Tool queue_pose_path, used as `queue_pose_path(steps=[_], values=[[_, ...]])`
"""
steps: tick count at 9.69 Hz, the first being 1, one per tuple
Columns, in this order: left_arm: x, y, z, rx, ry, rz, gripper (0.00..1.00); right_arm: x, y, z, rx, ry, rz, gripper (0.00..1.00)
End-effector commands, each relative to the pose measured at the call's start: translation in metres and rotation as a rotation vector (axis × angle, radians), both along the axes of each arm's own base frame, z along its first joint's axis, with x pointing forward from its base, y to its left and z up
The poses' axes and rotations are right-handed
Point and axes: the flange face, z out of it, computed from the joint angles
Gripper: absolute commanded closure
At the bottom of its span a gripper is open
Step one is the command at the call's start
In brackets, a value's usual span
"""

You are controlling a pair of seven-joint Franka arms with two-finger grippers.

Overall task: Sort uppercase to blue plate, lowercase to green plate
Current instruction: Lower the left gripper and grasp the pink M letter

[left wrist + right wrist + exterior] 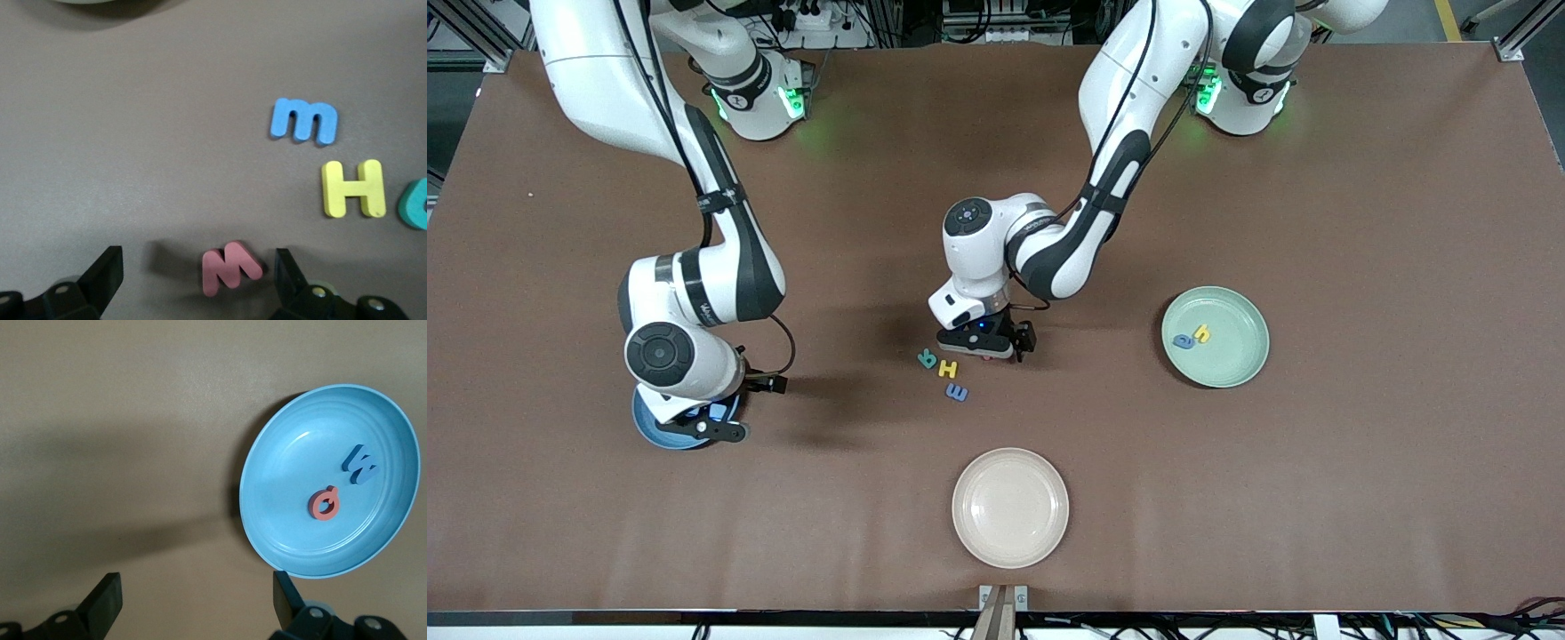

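Brown table [1227, 498] bearing three plates: cream plate [1010, 508] at 6 o'clock, green plate [1232, 360] at 3 o'clock, blue plate [649, 428] at 9 o'clock. At centre lie loose foam letters: a teal one [927, 358], yellow H [948, 369], blue m [958, 392], red w [229, 267].

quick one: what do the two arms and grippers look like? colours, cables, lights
Both arms are glossy white with black joint bands and round dark-grey joint caps; thin black cables run along each. Green lights glow at both bases. The left gripper and right gripper are black with wedge-shaped black fingers; a small blue light shows on the left one.

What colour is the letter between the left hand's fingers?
Red: the small foam letter w on the table, clearest in the left wrist view.
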Motion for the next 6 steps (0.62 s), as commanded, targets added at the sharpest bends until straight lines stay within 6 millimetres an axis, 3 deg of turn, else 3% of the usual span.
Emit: queue_pose_path(steps=[1,6], values=[[0.0062,0.0000,0.0047,-0.068,0.037,0.086,0.00,-0.0059,-0.0002,0.0066,-0.004,0.013,0.006,0.00],[0.0156,0.0045,0.0007,-0.118,0.027,0.122,0.00,-0.0063,0.0029,0.0053,-0.005,0.014,0.011,0.00]])
